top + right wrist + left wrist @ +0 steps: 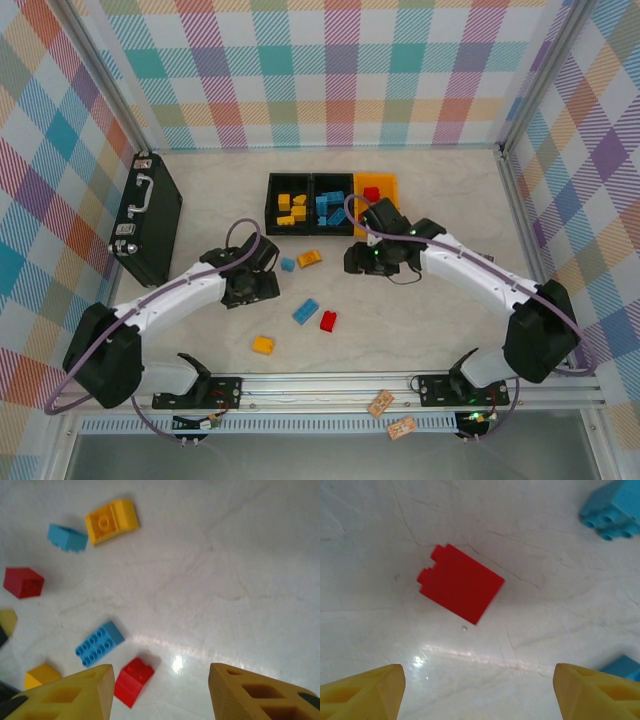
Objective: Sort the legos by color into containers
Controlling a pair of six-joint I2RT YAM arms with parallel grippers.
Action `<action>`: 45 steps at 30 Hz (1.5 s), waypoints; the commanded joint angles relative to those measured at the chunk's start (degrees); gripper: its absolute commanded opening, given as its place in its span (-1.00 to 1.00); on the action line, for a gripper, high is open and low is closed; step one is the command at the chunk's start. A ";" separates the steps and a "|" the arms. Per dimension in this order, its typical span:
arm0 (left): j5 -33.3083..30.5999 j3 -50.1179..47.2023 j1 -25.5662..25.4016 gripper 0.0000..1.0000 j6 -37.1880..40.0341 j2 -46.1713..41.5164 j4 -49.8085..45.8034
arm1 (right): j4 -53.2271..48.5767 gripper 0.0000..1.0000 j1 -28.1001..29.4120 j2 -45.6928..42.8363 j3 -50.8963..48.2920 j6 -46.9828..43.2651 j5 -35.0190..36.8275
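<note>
The three joined bins stand at the back: a black one (273,188) with yellow bricks, a black one (318,182) with blue bricks, and an orange one (388,183) with a red brick (371,193). Loose on the table lie a yellow brick (309,258), a small blue brick (287,264), a blue brick (305,311), a red brick (328,320) and another yellow brick (263,344). My left gripper (255,280) (480,692) is open above a red brick (461,589). My right gripper (362,260) (160,692) is open; a red brick (132,681) lies by its left finger (85,690).
A black briefcase (146,218) with metal latches lies at the left. Aluminium rails and checked walls enclose the table. Two small tan tags (390,415) lie below the front rail. In the left wrist view, blue bricks (611,507) sit at the right edge.
</note>
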 commanded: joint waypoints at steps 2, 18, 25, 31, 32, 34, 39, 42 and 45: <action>-0.18 2.73 3.80 0.60 9.01 4.16 -0.69 | 0.86 0.05 1.11 -4.22 -4.86 2.19 -0.97; 3.94 7.08 6.73 0.26 16.80 18.45 2.38 | 2.09 0.05 1.12 -10.45 -12.40 6.44 -0.35; 6.79 7.14 6.73 -0.14 17.25 18.58 3.14 | 3.11 0.04 1.14 -8.79 -12.16 6.62 -1.04; 8.06 8.19 6.53 -0.33 17.54 18.42 2.33 | 3.74 0.04 1.12 -7.48 -11.60 6.58 -1.22; 8.28 8.60 6.29 -0.33 17.53 18.10 2.06 | 3.81 0.04 1.14 -7.42 -11.54 6.56 -1.13; 8.85 9.52 5.80 -0.34 17.30 17.49 1.44 | 3.96 0.04 1.13 -7.41 -11.39 6.69 -1.09; 10.19 13.80 2.21 -0.34 15.87 16.89 -0.05 | 4.24 0.05 0.48 -8.59 -11.30 8.08 -0.78; 10.73 17.42 -0.50 -0.34 14.56 17.72 -0.44 | 3.85 0.05 -1.07 -10.05 -11.69 8.60 -0.78; 11.30 21.79 -2.99 -0.34 13.56 19.32 -0.64 | 2.76 0.06 -3.24 -11.88 -12.01 8.64 -0.85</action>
